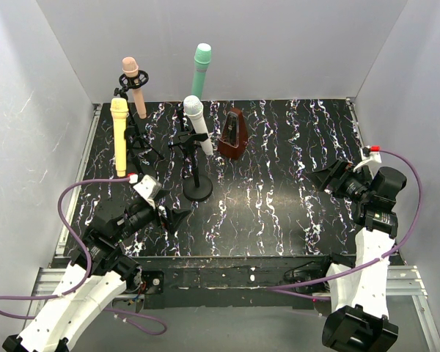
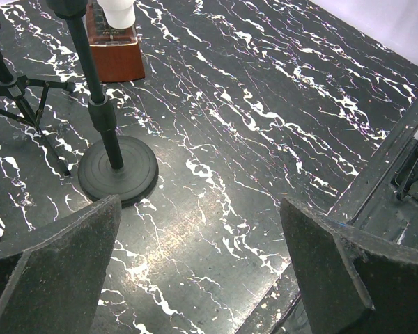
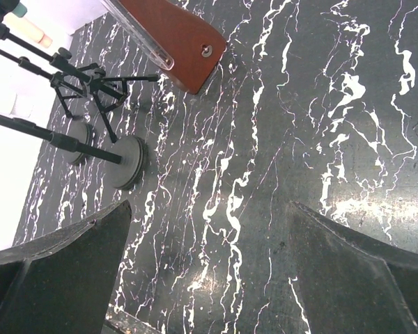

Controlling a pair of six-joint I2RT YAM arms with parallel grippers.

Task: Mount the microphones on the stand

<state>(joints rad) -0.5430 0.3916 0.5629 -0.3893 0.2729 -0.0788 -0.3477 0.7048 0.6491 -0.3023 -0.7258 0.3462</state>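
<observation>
We see four microphones up in the upper left of the top view: the pink microphone, the yellow microphone, the green microphone and the white microphone. Each one seems to sit up on a stand. Our left jaws and right jaws are wide and hold nothing, high over the surface, well apart from the stands. We think the job looks done. If we check a microphone, we go slowly and do not bump the thin legs.
</observation>
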